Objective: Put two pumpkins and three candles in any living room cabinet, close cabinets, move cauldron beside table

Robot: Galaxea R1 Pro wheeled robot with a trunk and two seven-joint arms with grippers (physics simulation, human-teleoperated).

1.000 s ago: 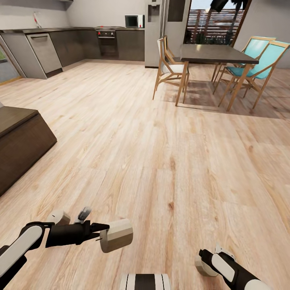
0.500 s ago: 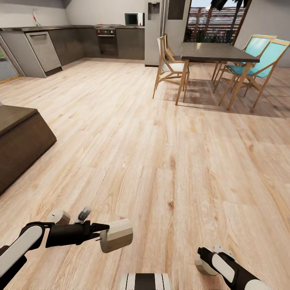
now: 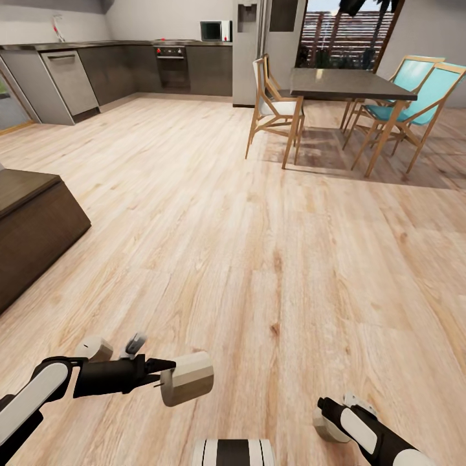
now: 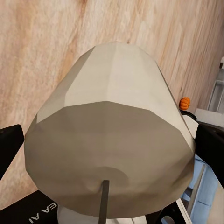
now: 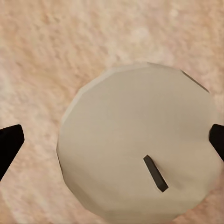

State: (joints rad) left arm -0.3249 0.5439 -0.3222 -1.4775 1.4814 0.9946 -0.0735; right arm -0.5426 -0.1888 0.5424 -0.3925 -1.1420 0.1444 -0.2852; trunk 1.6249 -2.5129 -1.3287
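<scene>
Two candles: one in each of my grippers, both carried above bare wood floor [image 3: 278,259].
Left gripper [image 3: 165,375]: pinching a candle [image 3: 188,378] that lies on its side, pale end pointing toward my right arm; in the left wrist view the same candle [image 4: 112,149] looms large, its dark wick toward the camera.
Right gripper [image 3: 327,424]: closed around a second candle [image 3: 323,428]; the right wrist view looks straight onto its flat top [image 5: 140,149], wick off-centre, black fingertips [image 5: 9,144] at either side.
Writing: white letters on my black base, behind the left candle, partly cut off, reading something like "EA AI"; no other text I can make out.
Pumpkin [image 4: 185,103]: small and orange, on the floor far beyond the left candle, near pale furniture.
Cabinet [image 3: 32,233]: dark brown, low, ahead of my left arm and well apart from it; front looks shut.
Dining table [image 3: 346,84]: far ahead to the right, with wooden chairs [image 3: 275,110] around it.
Kitchen units [image 3: 116,65]: grey, along the far wall.
</scene>
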